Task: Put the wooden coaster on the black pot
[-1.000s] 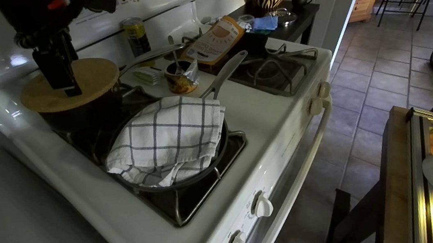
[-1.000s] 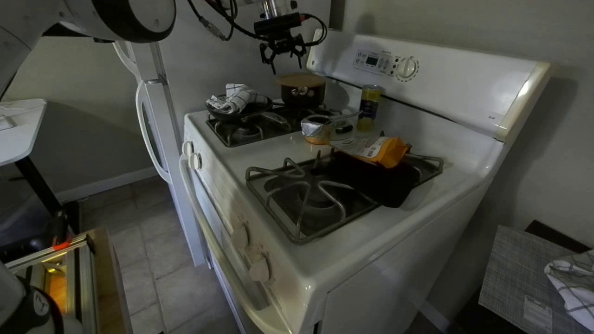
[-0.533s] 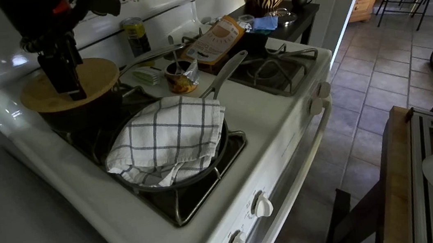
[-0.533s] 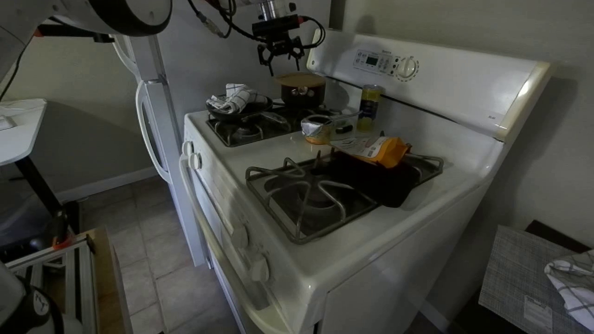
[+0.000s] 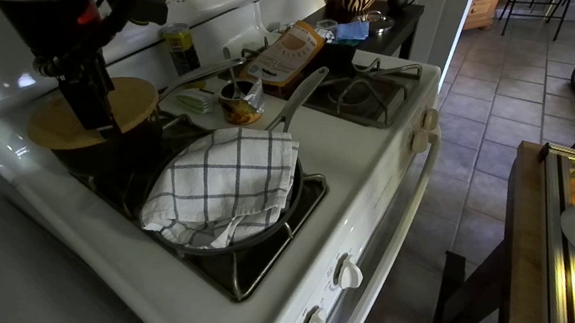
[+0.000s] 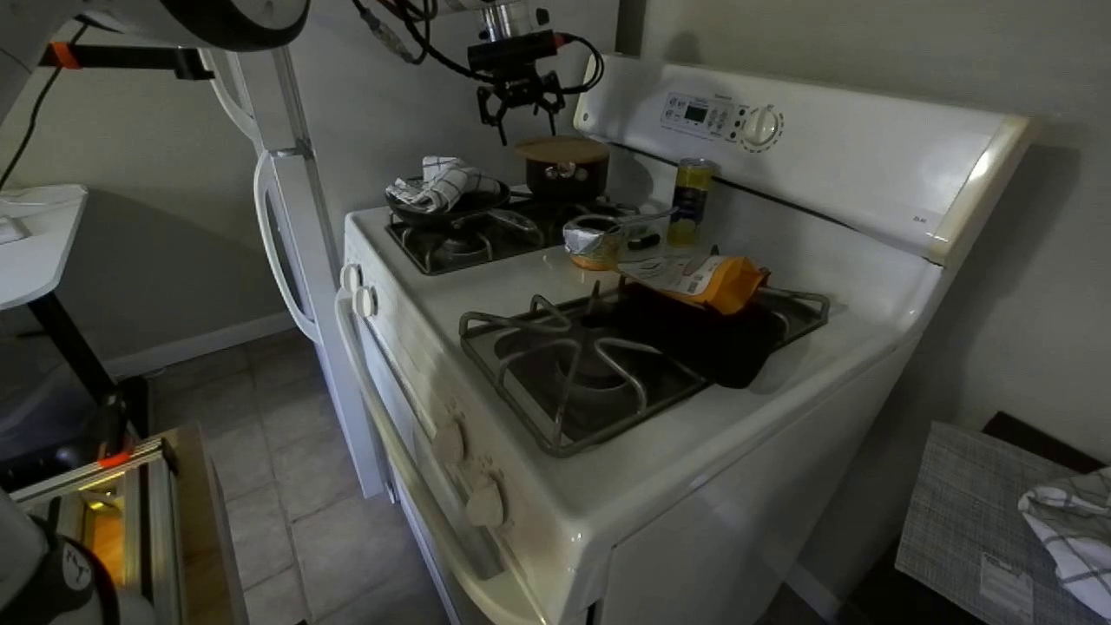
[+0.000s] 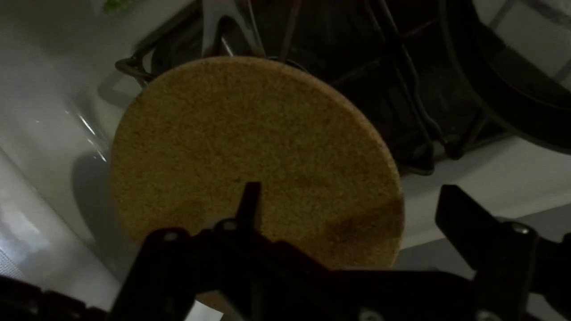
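Presently, coaster [image 7: 256, 138] rests on pot [image 6: 566, 186], jaws wide apart and empty, one over it, the other past its edge; sweeping sideways too low could drag it askew.

In both exterior views we share the pot [image 6: 573, 185]: at ten o'clock, from close above the cloth [image 5: 224, 183]; at twelve, farther off, across the grate [image 6: 568, 391]. The wrist view faces steeply down, near the coaster [image 7: 254, 147].
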{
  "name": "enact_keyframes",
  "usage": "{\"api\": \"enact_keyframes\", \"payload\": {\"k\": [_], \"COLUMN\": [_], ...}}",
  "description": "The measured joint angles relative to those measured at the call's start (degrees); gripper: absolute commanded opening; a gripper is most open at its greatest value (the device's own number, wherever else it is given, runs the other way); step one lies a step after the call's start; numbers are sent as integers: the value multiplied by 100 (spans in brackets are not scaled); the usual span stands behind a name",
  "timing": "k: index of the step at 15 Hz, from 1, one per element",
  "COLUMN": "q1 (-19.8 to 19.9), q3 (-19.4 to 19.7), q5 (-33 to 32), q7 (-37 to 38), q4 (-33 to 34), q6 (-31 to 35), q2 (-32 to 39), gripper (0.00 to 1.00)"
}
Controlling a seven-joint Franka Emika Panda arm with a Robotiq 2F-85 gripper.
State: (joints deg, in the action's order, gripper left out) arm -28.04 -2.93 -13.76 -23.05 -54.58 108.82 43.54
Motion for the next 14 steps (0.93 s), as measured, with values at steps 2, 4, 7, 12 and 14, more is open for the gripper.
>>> {"api": "enact_keyframes", "payload": {"k": [2, 4, 7, 12, 14], "q1": [0, 0, 2, 2, 2], "q3": [10, 35, 68, 126, 150], "q5": [-20, -38, -56, -70, -78], "q7": [0, 0, 0, 0, 0], "q4": [-130, -247, -358, -482, -525], "q6": [229, 474, 695, 734, 749], "q2": [-23, -50, -66, -115, -145], "gripper": [100, 100, 100, 100, 100]}}
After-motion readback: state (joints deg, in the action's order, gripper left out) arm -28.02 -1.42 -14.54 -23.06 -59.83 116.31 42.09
